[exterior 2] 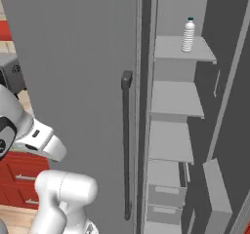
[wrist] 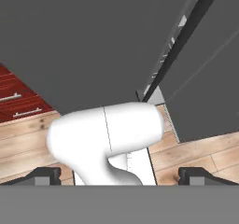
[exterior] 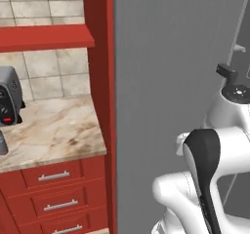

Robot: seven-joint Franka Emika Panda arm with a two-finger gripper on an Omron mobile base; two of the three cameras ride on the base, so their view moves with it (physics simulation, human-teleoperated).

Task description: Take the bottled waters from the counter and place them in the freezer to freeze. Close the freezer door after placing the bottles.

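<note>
- Hand view: the hand (wrist: 119,175) points down toward the wooden floor (wrist: 196,155) at the foot of the freezer (wrist: 93,41); its two dark fingertips (wrist: 46,175) stand wide apart with nothing between them.
- Left of the freezer, past the red panel, the desk (exterior: 53,128) is marbled stone over red drawers (exterior: 53,177). A dark appliance (exterior: 9,95) sits at its far left, and just below it a small grey shape at the picture's edge is too cut off to name.
- On the freezer itself, the freezer door (exterior 2: 73,72) on the right stands open, leaving the pale shelves (exterior 2: 176,99) to its left exposed.
- Farthest in, one water bottle (exterior 2: 188,34) stands upright on the top shelf of the freezer, near the shelf's right edge. It is slim and translucent, ribbed down the body, with a small dark cap.
- Judging progress: at least one bottle is stored. Whether another bottle waits on the desk I cannot tell; closing the door is clearly left to do.
</note>
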